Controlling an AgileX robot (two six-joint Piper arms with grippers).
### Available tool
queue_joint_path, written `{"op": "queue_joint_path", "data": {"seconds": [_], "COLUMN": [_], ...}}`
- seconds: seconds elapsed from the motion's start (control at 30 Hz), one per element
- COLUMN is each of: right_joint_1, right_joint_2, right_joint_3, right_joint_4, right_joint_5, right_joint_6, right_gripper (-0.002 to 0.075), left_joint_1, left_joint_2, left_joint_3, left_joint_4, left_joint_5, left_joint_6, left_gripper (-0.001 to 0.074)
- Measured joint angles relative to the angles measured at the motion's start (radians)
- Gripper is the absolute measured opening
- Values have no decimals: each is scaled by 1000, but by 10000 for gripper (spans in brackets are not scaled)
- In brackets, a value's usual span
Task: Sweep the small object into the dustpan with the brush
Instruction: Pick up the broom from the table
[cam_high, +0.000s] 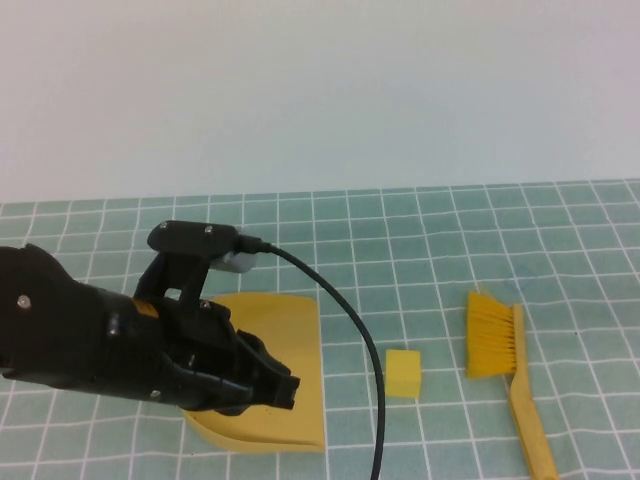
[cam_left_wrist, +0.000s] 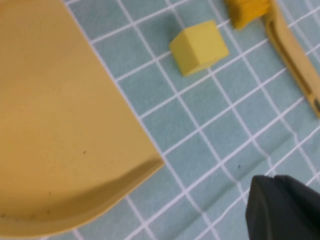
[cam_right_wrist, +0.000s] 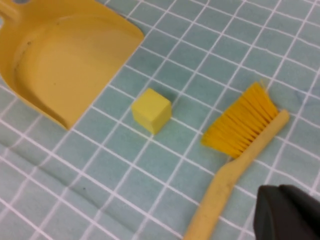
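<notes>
The small pale-yellow block (cam_high: 403, 372) lies on the checked cloth between the yellow dustpan (cam_high: 290, 330) and the yellow brush (cam_high: 495, 340). The dustpan's open edge faces the block, about one tile away from it. My left gripper (cam_high: 285, 390) hovers over the dustpan's near part, shut and holding nothing. In the left wrist view its tip (cam_left_wrist: 274, 178) stands beside the dustpan (cam_left_wrist: 60, 125), short of the block (cam_left_wrist: 200, 47). The right arm is outside the high view. My right gripper (cam_right_wrist: 279, 189) is shut and empty, above the cloth beside the brush (cam_right_wrist: 240, 130) handle.
A teal cloth with a white grid (cam_high: 420, 250) covers the table up to a plain pale wall at the back. The left arm's black cable (cam_high: 365, 340) arcs over the cloth between the dustpan and the block.
</notes>
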Motion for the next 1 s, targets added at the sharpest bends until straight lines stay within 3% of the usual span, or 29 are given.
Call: {"op": "queue_joint_path", "data": {"seconds": [0.23,0.6,0.83,1.0], "right_joint_1": [0,0,0,9], "right_joint_2": [30,91,189,220], "right_joint_3": [0,0,0,-35], "right_joint_4": [185,305,203,60], "right_joint_5": [-6,-16,128,164], "right_joint_6": [0,-10,-21,64], "right_gripper": [-3,-2,-2,1], "left_joint_1": [0,-1,-1,-1], "left_joint_2": [2,2,2,5], "left_joint_3": [0,-2,-22,-151], "left_joint_4": [50,155,220,286], "left_joint_5": [30,78,89,179], "left_joint_6": [4,208,149,62], "left_gripper": [-1,-1,-1,-1]}}
